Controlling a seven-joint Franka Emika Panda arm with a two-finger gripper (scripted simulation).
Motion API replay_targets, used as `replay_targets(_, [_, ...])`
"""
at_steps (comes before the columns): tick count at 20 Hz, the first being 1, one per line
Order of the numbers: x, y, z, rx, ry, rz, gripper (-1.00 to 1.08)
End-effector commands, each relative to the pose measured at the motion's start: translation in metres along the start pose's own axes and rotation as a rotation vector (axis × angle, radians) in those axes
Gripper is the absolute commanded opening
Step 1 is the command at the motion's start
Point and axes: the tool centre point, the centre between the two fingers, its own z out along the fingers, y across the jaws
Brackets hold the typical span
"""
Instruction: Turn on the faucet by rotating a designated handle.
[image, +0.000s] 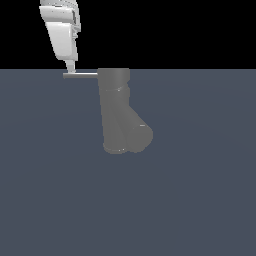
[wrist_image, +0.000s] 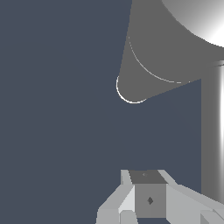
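Faucet (image: 119, 112) stands upright about mid-scene on the dark blue-grey desk (image: 200, 200), matte grey cylinder body. Thick angled spout (image: 137, 134) branches off low, toward the exterior view's right, rounded end just above the desk.

Handle (image: 81, 75) is the thin light-grey rod at the faucet's top, sticking out horizontally toward the exterior view's left.

White hand (image: 70, 67) comes down from the upper left, slightly tilted, fingertips right at the handle's outer end. They look to be touching or just above the rod; can't tell which from this angle.

Wrist view: fingers (wrist_image: 151, 199) show as pale blocks close together with the handle's grey rod outside them, at the right edge. Spout (wrist_image: 148, 65) and faucet body (wrist_image: 213, 131) are beyond them. The hand is neither closed on the rod nor bracketing it.
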Motion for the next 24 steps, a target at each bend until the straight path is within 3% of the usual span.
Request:
replay_targets(1, [0.000, -0.001, 0.001, 0.001, 0.000, 0.004, -1.00])
replay_targets(24, [0.003, 0.060, 0.001, 0.000, 0.000, 0.003, -1.00])
